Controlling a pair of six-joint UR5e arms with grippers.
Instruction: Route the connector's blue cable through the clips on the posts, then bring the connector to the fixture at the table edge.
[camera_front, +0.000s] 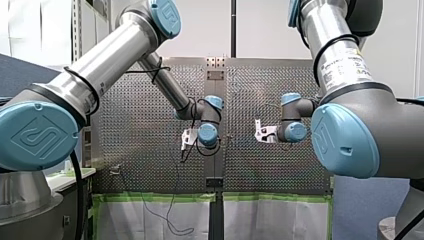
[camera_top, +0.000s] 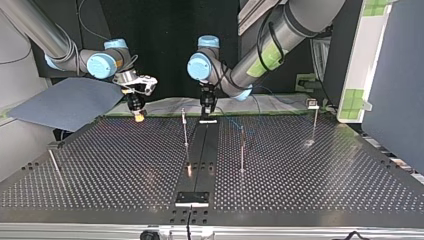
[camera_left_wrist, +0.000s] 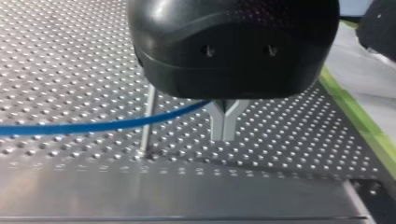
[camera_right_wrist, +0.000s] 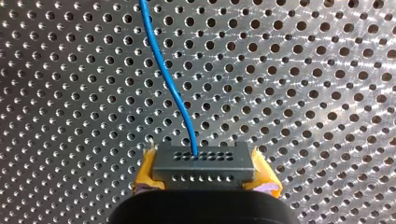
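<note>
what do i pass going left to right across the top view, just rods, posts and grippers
leaning rod → my right gripper → thin post → my left gripper → second post → post with clip

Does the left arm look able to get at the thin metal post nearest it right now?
Probably yes: the left end effector hangs just beside the thin metal post, holding nothing, with only bare perforated metal table between them.

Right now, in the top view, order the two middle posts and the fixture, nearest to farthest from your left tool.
1. Back post: beside my left tool, toward the view's left.
2. Front post: toward the view's right, closer to the camera.
3. Fixture: at the camera-side edge.
</note>
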